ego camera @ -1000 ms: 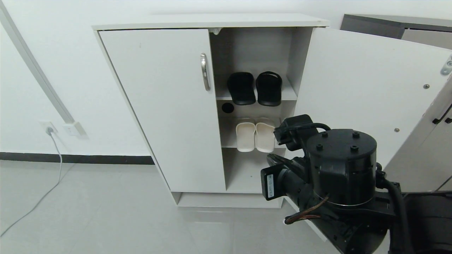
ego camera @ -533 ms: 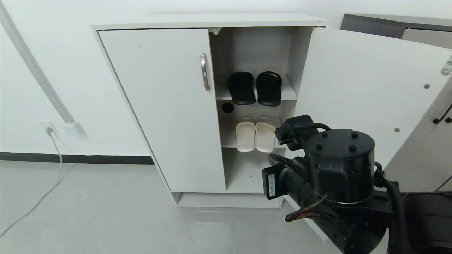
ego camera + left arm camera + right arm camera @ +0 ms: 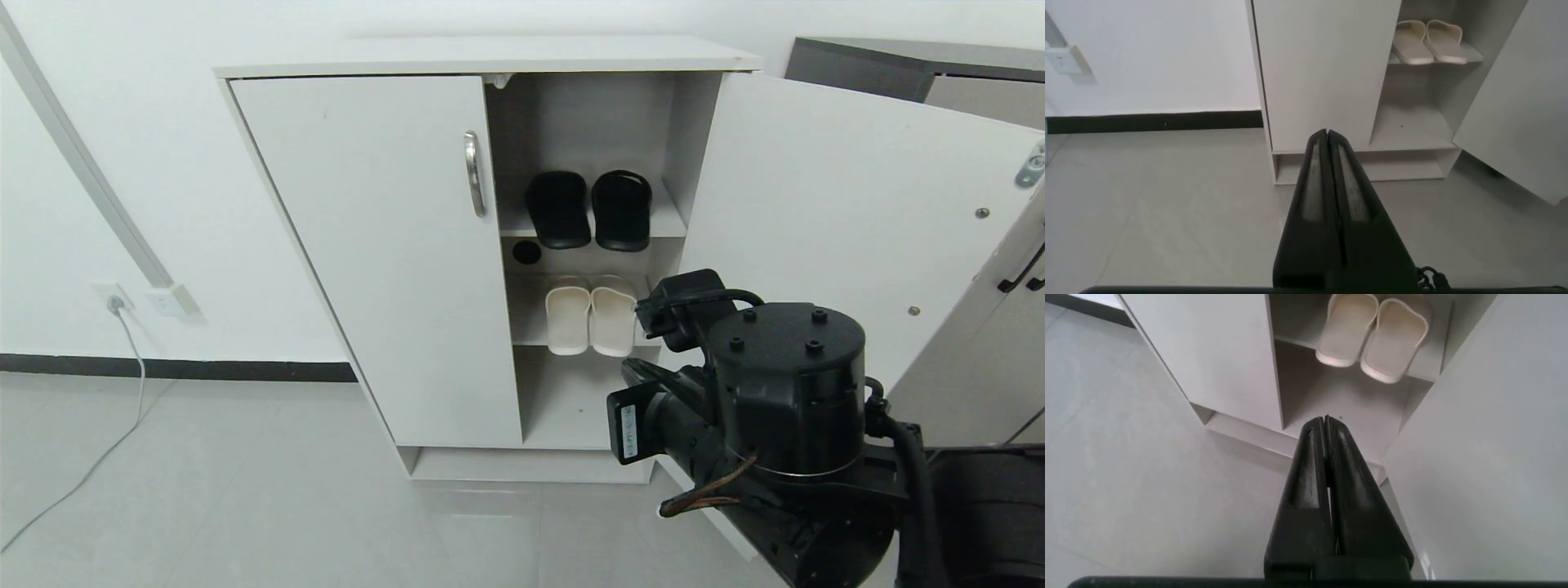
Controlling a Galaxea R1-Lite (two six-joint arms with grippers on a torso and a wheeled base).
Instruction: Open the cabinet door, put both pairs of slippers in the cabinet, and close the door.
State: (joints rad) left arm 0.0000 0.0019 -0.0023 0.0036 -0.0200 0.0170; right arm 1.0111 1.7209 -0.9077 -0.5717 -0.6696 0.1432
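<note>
Sitting in the open cabinet, black slippers lie above white slippers; left gripper and right gripper are pinched together, empty.

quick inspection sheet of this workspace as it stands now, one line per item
surface: grey tiled floor before the cabinet
job's things: white cabinet, left door shut, right door swung open; black slippers side by side on the upper shelf, white slippers on the shelf below
clutter: nothing seen
grippers: left gripper shut and empty, over the floor facing the cabinet; right gripper shut and empty, near the bottom compartment
cables: cord runs from a wall socket down across the floor
surroundings: white wall, dark skirting, grey cabinet to the right
</note>
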